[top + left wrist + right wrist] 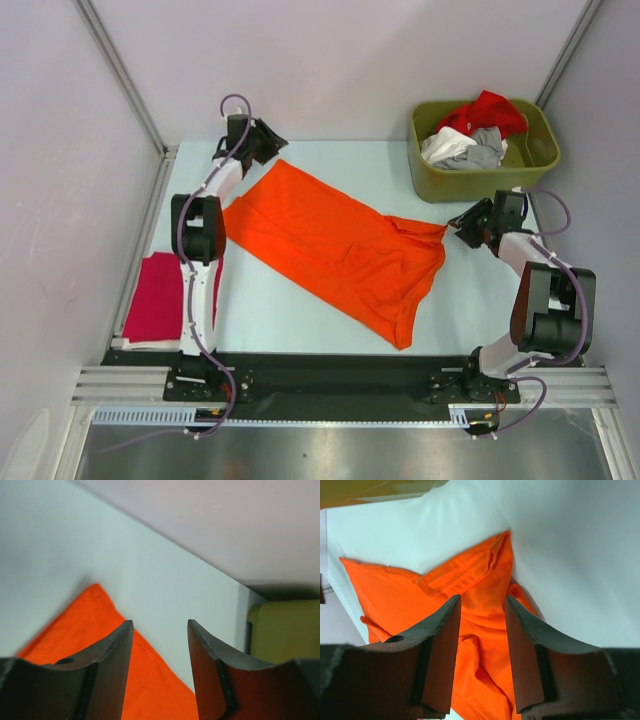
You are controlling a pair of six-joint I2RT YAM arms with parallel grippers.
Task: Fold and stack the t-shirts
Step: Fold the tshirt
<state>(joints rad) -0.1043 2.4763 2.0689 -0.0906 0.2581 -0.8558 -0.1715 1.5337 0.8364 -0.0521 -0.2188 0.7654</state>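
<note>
The large bright orange cloth t-shirt [335, 250] lies on the pale worktop [300, 320], its long axis diagonal from far left to near right. Left jaws and right jaws stand apart at opposite corners.

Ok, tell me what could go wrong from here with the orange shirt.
The orange t-shirt lies bunched and creased by the open right gripper; folding now would likely trap those wrinkles. The open left gripper sits at only the shirt's narrow corner, so a pinch might catch just the edge and slip. The olive bin stands close to the right gripper; a wide lift could nudge it.
</note>
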